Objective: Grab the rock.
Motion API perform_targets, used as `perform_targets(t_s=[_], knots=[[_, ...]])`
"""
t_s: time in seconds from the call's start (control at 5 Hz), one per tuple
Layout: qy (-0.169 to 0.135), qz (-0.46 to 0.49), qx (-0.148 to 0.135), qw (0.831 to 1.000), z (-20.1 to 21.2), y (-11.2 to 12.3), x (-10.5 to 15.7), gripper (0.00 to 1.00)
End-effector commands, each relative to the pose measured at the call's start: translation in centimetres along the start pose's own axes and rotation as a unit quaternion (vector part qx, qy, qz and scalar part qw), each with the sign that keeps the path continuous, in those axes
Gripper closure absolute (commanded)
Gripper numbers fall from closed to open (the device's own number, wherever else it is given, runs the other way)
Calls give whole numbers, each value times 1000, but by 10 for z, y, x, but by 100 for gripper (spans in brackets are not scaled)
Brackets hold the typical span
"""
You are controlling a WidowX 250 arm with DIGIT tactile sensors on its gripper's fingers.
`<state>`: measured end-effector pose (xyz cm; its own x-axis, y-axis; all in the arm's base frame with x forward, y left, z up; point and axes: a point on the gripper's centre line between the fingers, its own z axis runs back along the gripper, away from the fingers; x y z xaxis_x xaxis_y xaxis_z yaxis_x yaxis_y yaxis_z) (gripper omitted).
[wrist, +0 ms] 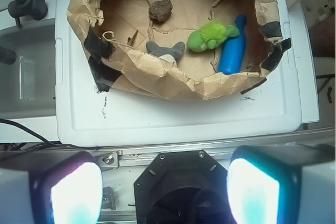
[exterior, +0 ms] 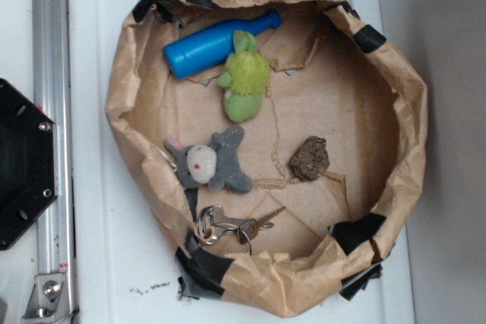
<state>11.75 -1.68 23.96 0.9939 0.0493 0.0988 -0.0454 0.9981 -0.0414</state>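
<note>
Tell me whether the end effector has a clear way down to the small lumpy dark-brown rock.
Probably yes: the small lumpy dark-brown rock lies alone on the bare floor of the brown paper bowl, apart from the grey plush donkey, with nothing over it.

Bare floor rings the rock point(exterior: 309, 158) at centre right; my descent from above looks open. Nearest obstacles: grey donkey point(exterior: 209, 161) to its left, paper wall point(exterior: 406, 123) at right.

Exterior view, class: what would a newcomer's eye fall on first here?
Probably the bright blue bottle at the back of the brown paper ring, with the lime-green plush touching it. Next, the grey plush donkey at the left and the small dark rock lying apart on the right.
</note>
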Motion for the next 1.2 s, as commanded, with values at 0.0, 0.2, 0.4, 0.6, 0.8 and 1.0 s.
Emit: perform_targets(t_s=[0.0, 0.2, 0.4, 0.6, 0.8, 1.0], knots=[[0, 0, 0, 1000, 0, 0, 0, 0], [-73, -76, 10, 994, -25, 10, 48, 0], [-100, -121, 6, 988, -54, 16, 96, 0], [-55, -112, -24, 992, -102, 27, 125, 0], [-19, -115, -22, 993, -148, 29, 140, 0], [-16, -113, -2, 993, -170, 23, 149, 0]])
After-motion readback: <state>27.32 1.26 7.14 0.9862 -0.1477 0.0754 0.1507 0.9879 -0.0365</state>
